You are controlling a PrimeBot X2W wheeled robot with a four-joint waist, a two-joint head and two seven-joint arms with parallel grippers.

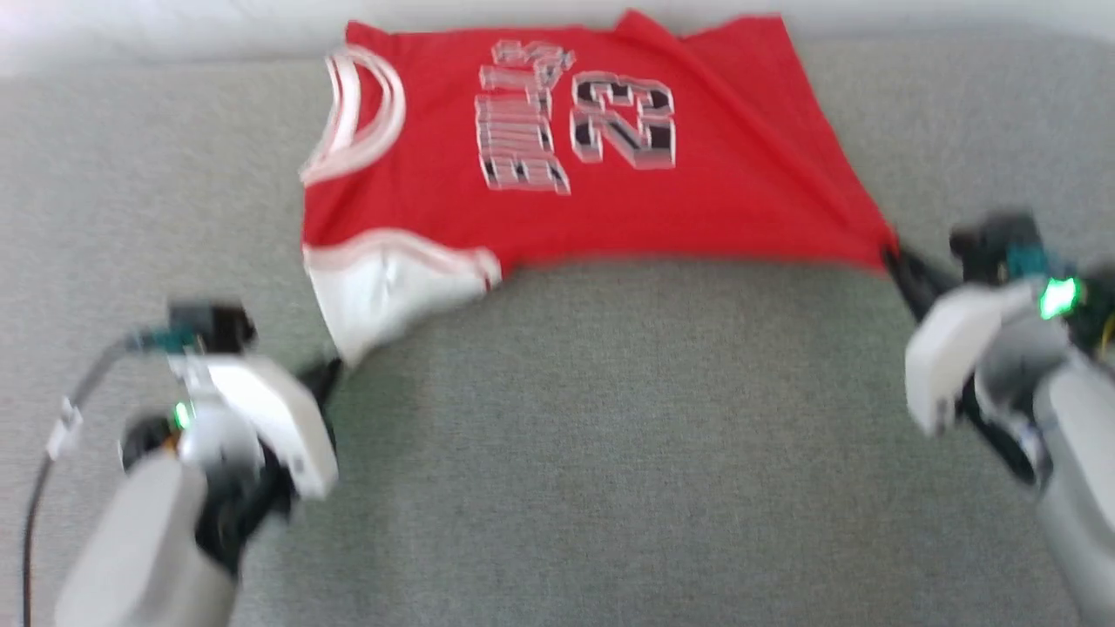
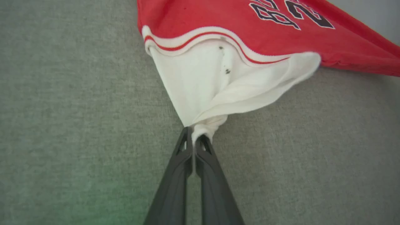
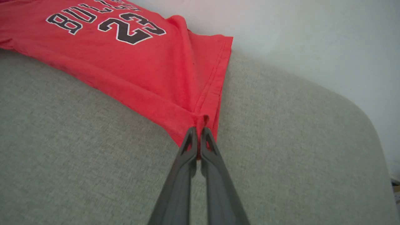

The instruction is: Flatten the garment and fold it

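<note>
The garment point(image 1: 610, 183), a red jersey with black white-outlined "BULLS" lettering and the number 23, lies spread across the far half of the grey surface. Its white sleeve point(image 2: 206, 84) with red-and-white trim points toward the near left. My left gripper point(image 2: 195, 137) is shut on the tip of that sleeve; in the head view it point(image 1: 329, 374) sits at the sleeve's lower corner. My right gripper point(image 3: 198, 132) is shut on the red hem corner point(image 3: 200, 120), seen at the jersey's near right corner point(image 1: 890, 252). The cloth is stretched between the two grips.
A grey fabric-covered surface point(image 1: 610, 435) carries everything, with bare room in front of the jersey. Its rounded far edge point(image 3: 312, 84) meets a pale wall point(image 3: 312, 37). A cable point(image 1: 35, 496) hangs beside my left arm.
</note>
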